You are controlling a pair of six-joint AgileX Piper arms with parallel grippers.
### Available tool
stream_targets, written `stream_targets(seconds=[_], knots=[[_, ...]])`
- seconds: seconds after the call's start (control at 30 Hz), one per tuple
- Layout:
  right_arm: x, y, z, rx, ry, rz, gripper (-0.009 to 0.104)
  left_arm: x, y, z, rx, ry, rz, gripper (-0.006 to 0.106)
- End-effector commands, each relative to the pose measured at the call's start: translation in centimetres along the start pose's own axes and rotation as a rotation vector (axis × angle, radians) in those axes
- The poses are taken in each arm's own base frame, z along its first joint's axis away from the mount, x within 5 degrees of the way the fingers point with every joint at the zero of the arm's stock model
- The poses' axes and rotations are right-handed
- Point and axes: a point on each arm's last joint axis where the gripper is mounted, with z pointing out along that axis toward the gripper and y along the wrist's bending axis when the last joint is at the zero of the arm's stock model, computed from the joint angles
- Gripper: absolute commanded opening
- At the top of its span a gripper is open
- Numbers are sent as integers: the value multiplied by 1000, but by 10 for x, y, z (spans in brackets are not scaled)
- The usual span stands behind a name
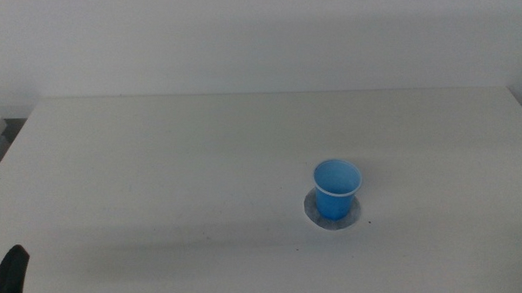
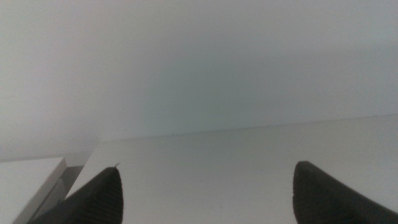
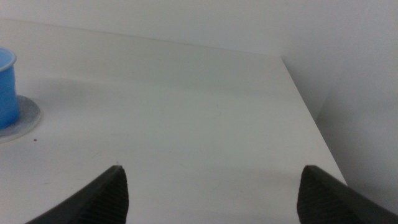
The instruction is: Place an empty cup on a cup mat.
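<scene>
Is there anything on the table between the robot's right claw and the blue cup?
Nothing: in the right wrist view, only bare white table lies between the open right gripper and the cup, which stands on the cup mat.

No readable text, labels, brands or numbers on anything in view.

Middle view: a blue cup stands upright, mouth open and nothing inside, on a round grey mat whose pale edge shows around the cup's base, right of centre on the white desk. A dark tip of the left pincer shows at the lower left corner, well apart from cup and mat; whether it is open cannot be told from here. A plain pale wall rises behind the desk's far edge.
</scene>
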Motion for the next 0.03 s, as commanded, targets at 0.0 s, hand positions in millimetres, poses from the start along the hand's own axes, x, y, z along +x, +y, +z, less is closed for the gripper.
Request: stream_targets(seconds=[0.0], knots=[[1, -1, 0, 12, -4, -7, 93, -1, 0, 0, 4, -16, -10, 94]])
